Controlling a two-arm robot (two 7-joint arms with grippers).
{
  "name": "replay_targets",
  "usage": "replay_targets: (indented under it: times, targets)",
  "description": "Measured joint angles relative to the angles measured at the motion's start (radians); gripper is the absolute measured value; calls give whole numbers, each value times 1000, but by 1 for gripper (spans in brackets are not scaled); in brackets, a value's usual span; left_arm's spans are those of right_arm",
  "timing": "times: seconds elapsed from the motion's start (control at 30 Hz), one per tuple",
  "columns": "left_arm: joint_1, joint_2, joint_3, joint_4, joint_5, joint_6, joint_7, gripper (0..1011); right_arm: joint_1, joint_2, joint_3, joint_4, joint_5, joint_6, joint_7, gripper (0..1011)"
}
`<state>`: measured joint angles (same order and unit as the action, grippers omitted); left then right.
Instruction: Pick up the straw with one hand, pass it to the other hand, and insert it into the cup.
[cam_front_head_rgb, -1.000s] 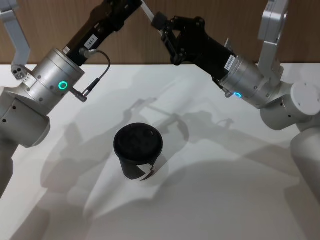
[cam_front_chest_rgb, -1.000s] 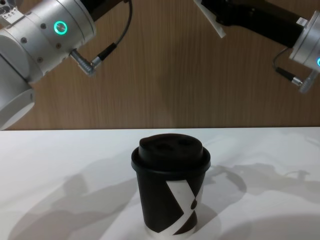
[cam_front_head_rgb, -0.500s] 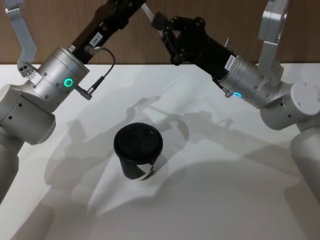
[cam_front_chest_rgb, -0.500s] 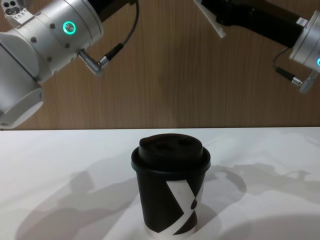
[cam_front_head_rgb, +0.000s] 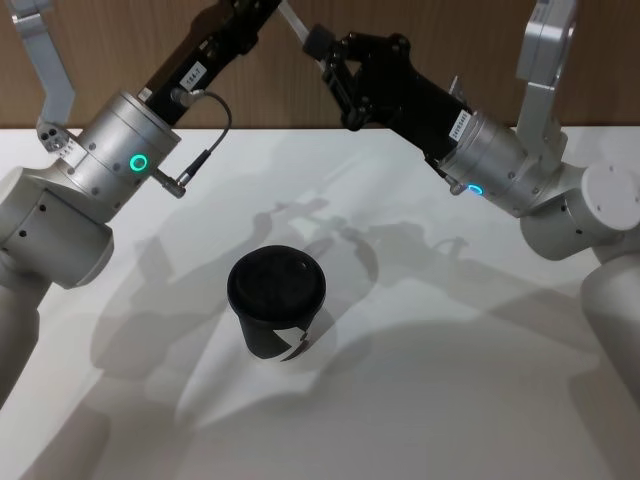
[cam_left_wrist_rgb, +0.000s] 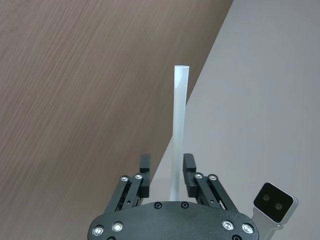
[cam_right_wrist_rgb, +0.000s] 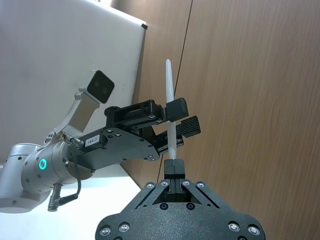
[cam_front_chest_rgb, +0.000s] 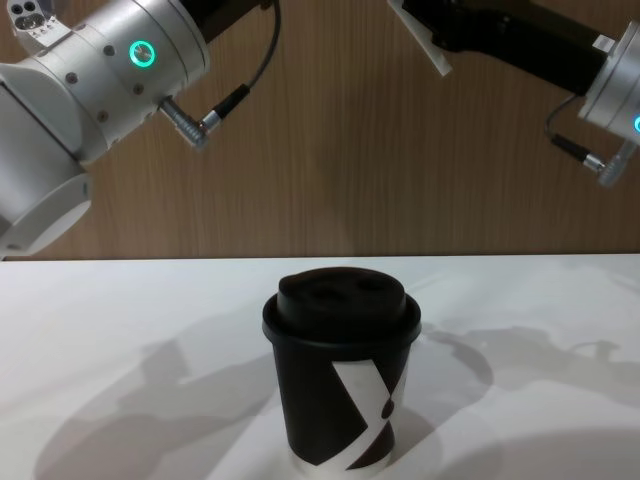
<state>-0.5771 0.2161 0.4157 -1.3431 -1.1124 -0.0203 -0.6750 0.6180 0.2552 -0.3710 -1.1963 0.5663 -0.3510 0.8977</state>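
Observation:
The black cup (cam_front_head_rgb: 277, 300) with its domed lid stands upright mid-table, seen from the side in the chest view (cam_front_chest_rgb: 342, 375). High above the table's far edge, my right gripper (cam_right_wrist_rgb: 173, 165) is shut on the lower part of the white straw (cam_right_wrist_rgb: 169, 95). My left gripper (cam_left_wrist_rgb: 166, 162), the one labelled 184-7, reaches in from the left. Its fingers stand open on either side of the straw (cam_left_wrist_rgb: 178, 125), farther up than the right gripper's hold. In the head view both grippers meet at the straw (cam_front_head_rgb: 292, 20). Its lower end (cam_front_chest_rgb: 430, 50) pokes out below the right gripper.
The white table (cam_front_head_rgb: 450, 380) spreads around the cup, crossed by the arms' shadows. A brown wood-grain wall (cam_front_chest_rgb: 380, 170) stands behind its far edge. Both arms hang well above the cup.
The left arm's wrist has barely moved, while its gripper has partly closed around the straw. The right arm, straw and cup have stayed put.

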Motion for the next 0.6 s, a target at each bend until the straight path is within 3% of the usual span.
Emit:
replay_targets:
  times: [0.37,0.6]
  targets:
    - [-1,8,4,-1,-5,-7,11,108,0,0,0,0,0,0,0,0]
    - [0,15,9,-3,-8,-12,20,15,0,0,0,0,0,0,0,0]
